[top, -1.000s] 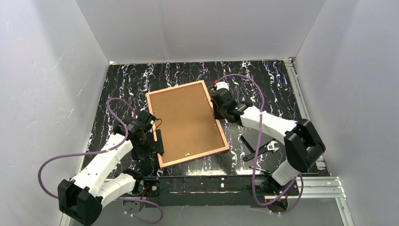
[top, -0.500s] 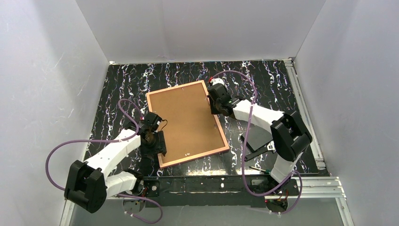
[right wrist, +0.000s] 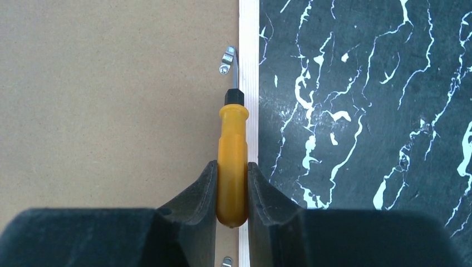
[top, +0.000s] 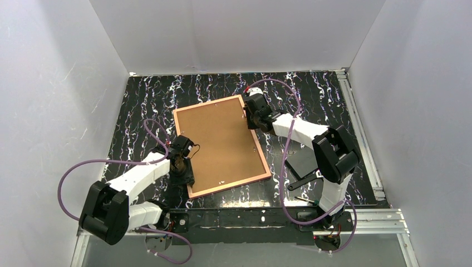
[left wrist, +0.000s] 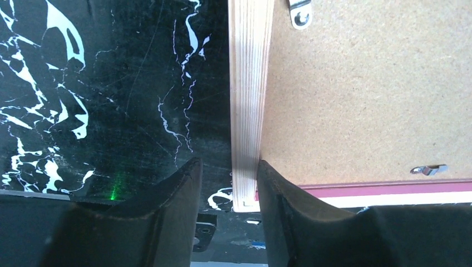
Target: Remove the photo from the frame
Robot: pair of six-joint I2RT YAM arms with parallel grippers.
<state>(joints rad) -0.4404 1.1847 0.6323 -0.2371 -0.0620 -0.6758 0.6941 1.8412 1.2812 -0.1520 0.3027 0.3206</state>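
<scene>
The left hand [left wrist: 227, 167] gapes; right hand [right wrist: 231, 167] pinches screwdriver [right wrist: 232, 133].

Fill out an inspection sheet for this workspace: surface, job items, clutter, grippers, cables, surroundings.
Surface: black table with white marbling.
Job's things: frame lies face down, brown backing board up; photo not visible.
Clutter: dark tools on the table near the right arm's base.
Grippers: left gripper open, astride the frame's edge at a corner; right gripper shut on an orange-handled screwdriver, tip at a metal tab.
Cables: purple cables loop from both arms, off the frame.
Surroundings: white walls on three sides.
</scene>
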